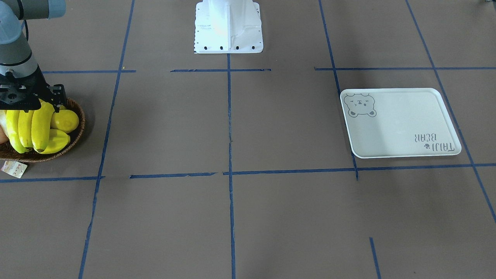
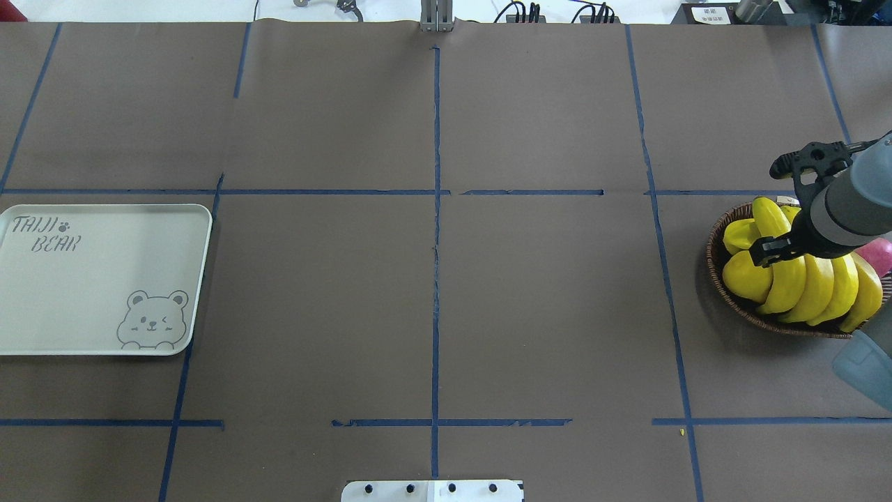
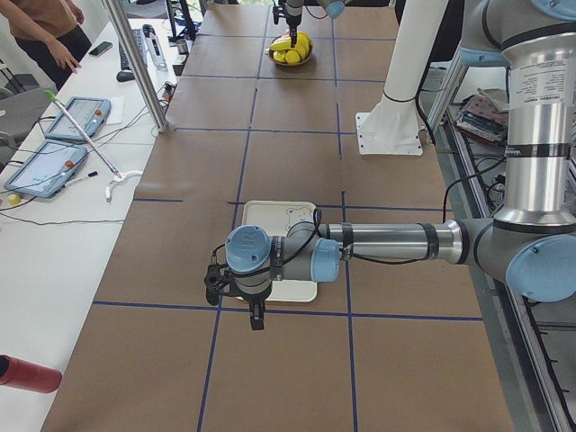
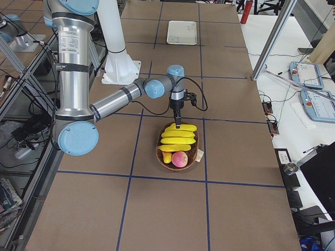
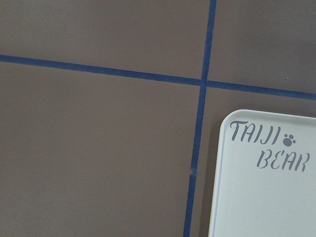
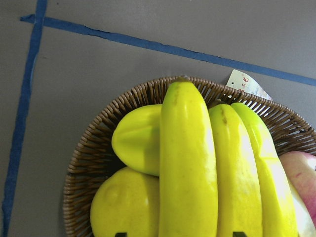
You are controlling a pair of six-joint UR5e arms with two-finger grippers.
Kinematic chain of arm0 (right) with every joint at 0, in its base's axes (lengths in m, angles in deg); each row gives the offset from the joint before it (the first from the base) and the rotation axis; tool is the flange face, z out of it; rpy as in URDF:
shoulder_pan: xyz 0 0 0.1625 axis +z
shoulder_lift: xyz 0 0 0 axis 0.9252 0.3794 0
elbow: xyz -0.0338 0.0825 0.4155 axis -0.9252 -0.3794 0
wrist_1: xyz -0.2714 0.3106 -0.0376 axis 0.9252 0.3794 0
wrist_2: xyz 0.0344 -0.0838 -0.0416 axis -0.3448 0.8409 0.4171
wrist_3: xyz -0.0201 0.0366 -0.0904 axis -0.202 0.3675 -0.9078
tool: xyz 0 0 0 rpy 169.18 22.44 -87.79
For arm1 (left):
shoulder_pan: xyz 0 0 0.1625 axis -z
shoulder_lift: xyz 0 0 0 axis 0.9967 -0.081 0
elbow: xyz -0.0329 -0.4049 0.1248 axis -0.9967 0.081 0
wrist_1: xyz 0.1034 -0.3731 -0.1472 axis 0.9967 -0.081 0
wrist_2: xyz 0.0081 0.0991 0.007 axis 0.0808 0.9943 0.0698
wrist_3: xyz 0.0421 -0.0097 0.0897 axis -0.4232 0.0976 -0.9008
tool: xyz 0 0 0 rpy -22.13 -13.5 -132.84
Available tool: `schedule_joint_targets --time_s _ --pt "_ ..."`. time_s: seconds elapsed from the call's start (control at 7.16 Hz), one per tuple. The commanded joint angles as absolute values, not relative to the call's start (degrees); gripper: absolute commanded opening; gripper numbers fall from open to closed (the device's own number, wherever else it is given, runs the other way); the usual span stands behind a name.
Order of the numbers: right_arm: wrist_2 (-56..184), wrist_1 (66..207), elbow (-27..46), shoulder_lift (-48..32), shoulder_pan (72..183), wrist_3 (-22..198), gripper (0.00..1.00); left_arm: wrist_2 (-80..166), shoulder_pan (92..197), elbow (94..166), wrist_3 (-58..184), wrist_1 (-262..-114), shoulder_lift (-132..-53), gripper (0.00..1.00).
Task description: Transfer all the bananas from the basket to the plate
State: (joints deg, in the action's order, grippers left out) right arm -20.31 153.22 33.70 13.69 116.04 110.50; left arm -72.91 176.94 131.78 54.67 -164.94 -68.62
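Overhead exterior: plate (image 2: 104,293) bare at far left, bananas (image 2: 812,289) all in the basket (image 2: 739,312) at far right, where the right gripper (image 2: 772,249) hangs spread and empty astride one, the first pick likely needing a descent and squeeze; whether the left gripper (image 3: 255,315) gapes cannot be told.

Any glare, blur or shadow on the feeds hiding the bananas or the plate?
Right wrist view: bananas sharp, mild sheen, nothing washed out. Front-facing view: basket cut by the frame edge, soft shadow on part of the plate. Overhead view: right arm covers part of the bananas.
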Motion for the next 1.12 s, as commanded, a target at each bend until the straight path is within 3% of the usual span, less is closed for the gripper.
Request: schedule_joint_targets --time_s 0.0,0.28,0.84,0.98 --pt "-20.30 154.07 33.07 13.70 115.96 110.32 0.76 -72.91 176.94 131.76 54.66 -164.94 -68.62 1.00" --pt "-20.39 154.07 32.80 13.61 114.91 110.23 0.76 -72.91 176.94 131.76 54.66 -164.94 -68.62 1.00" --pt "-20.39 155.21 32.72 13.26 114.73 110.06 0.53 -72.91 176.94 131.76 54.66 -164.94 -68.71 1.00" --pt "-20.39 155.30 32.63 13.26 114.73 110.06 0.52 -72.91 176.94 131.76 54.66 -164.94 -68.71 1.00"
